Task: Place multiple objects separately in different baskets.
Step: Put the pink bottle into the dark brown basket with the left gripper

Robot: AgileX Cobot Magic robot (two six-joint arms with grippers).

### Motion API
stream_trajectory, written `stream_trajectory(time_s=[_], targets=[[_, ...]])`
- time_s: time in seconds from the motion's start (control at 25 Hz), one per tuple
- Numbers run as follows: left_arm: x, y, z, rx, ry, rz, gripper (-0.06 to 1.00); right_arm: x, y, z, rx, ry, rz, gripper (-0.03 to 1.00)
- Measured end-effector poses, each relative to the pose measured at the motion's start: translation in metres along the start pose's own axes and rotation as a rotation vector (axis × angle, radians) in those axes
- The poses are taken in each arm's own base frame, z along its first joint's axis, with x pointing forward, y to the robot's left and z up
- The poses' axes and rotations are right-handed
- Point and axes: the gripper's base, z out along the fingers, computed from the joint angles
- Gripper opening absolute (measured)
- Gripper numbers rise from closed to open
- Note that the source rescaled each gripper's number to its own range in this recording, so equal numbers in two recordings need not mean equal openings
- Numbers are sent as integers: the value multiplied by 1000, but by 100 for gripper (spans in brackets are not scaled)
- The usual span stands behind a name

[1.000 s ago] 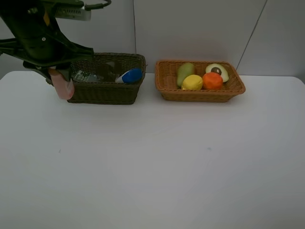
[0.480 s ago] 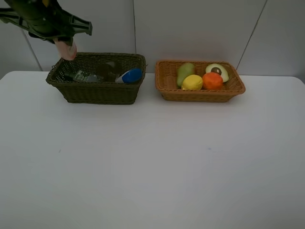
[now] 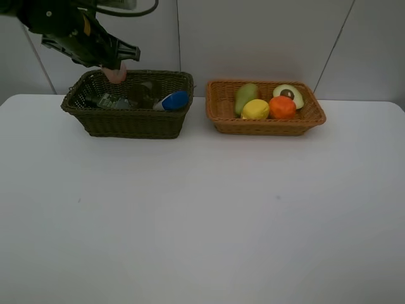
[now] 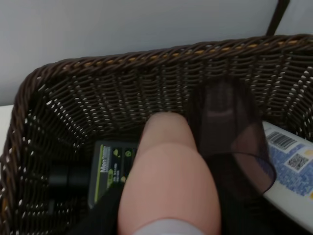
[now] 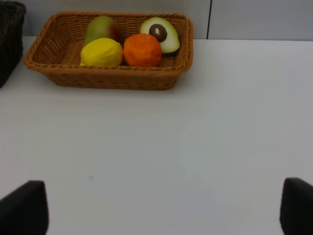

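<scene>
One pink bottle (image 3: 114,73) is hanging pinched in the left fingers (image 4: 230,142), long axis pointing down into the dark basket (image 3: 136,123) directly beneath; the right fingers (image 5: 161,210) are standing spread wide, well apart.

The dark basket (image 4: 88,103) was coarse woven wicker, rough and faintly shiny. The orange-brown basket (image 5: 112,78) showed finer matt weave. The pink bottle (image 4: 168,181) looked smooth, matt plastic. The table (image 3: 202,215) was smooth, matt white. The lemon (image 5: 101,53) looked slightly glossy.
</scene>
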Motion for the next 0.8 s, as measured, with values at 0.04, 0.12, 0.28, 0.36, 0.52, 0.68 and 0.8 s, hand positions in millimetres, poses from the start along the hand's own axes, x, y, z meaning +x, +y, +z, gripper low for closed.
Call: stream_trajectory(time_s=[0.04,0.12,0.28,0.36,0.52,0.68,0.8], targets=[[1,-1,3,10,-6,2,43,0,0,0,0,0,0,100],[2,-3,9,25,-15,6,43,0,0,0,0,0,0,100],[4,-5,16,43,-27,19,43,0,0,0,0,0,0,100],[5,-6,19,47,-26,23,43,0,0,0,0,0,0,100],[8,1,27,34,-14,7,43,0,0,0,0,0,0,100],[9,9,30,19,-4,-16,43,0,0,0,0,0,0,100],[9,9,30,18,-3,-19,43,0,0,0,0,0,0,100]])
